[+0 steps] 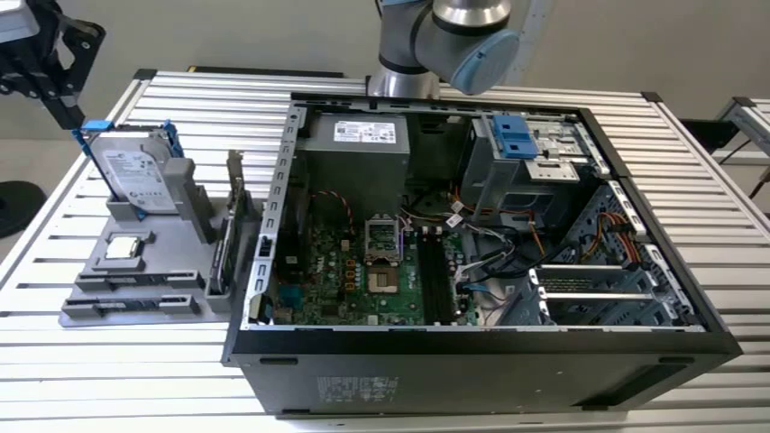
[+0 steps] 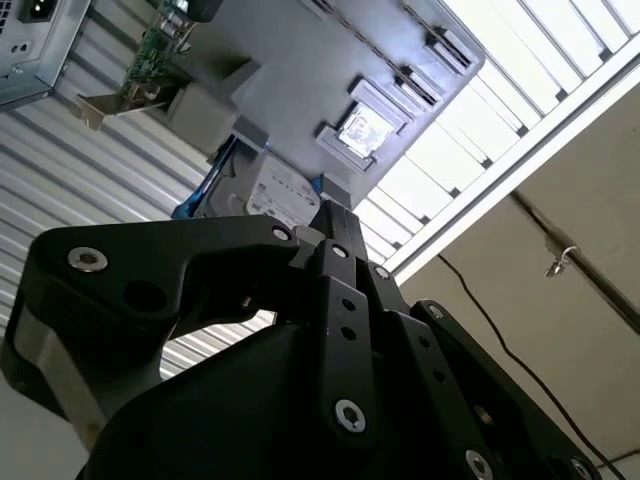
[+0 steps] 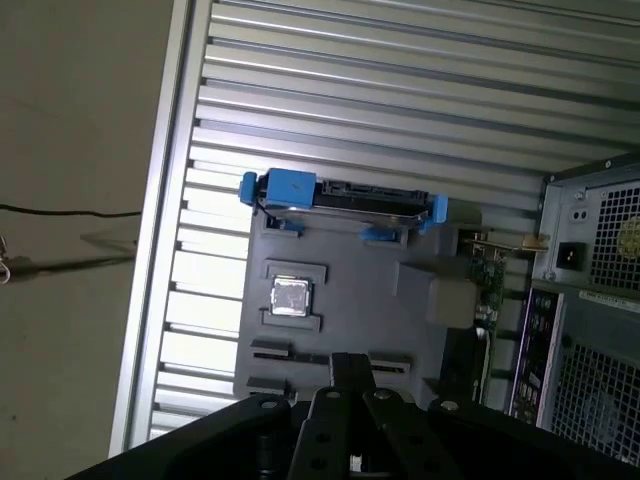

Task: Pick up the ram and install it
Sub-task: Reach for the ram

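Observation:
The ram (image 1: 218, 263) is a dark narrow stick in the long slots along the side of the grey holder (image 1: 162, 275) nearest the exterior camera; in the first wrist view the ram (image 3: 460, 362) shows as a dark strip on the holder, below the processor chip. My black gripper (image 1: 72, 115) hangs at the exterior view's far left, above the holder's outer corner and next to the hard drive (image 1: 132, 176), well apart from the ram. In both wrist views its fingertips (image 2: 333, 212) (image 3: 351, 362) are pressed together with nothing between them.
The holder also carries a silver processor chip (image 3: 291, 296), the blue-railed hard drive (image 3: 340, 195) and an upright card with a metal bracket (image 1: 236, 194). The open computer case (image 1: 259, 271) shows its motherboard (image 1: 361, 271). The slatted table's edge (image 3: 160, 250) lies beyond the holder.

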{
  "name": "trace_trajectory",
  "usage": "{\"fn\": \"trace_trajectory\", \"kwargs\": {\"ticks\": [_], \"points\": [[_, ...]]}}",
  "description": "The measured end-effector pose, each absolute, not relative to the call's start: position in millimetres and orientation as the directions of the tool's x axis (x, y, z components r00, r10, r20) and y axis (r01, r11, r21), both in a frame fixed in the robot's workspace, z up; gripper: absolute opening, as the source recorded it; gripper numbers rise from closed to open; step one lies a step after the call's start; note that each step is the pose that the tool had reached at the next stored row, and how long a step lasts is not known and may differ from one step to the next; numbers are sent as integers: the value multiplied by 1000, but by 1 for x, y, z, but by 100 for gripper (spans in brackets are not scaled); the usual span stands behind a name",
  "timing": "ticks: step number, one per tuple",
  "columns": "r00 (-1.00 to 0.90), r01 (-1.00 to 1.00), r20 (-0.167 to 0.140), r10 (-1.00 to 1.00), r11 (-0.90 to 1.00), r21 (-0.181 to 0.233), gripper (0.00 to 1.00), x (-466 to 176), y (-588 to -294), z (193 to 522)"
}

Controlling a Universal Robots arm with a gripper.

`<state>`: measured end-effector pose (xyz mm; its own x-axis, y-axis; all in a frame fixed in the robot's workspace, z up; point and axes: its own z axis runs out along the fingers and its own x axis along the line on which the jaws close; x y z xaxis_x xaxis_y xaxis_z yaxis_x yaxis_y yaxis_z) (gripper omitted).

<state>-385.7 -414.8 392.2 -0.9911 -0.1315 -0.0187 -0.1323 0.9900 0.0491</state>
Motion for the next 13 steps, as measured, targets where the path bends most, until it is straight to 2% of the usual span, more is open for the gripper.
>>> {"fn": "trace_trajectory", "kwargs": {"ticks": [13], "points": [[-991,-132,-19,-132,990,49,0,-386,-425,392]]}}
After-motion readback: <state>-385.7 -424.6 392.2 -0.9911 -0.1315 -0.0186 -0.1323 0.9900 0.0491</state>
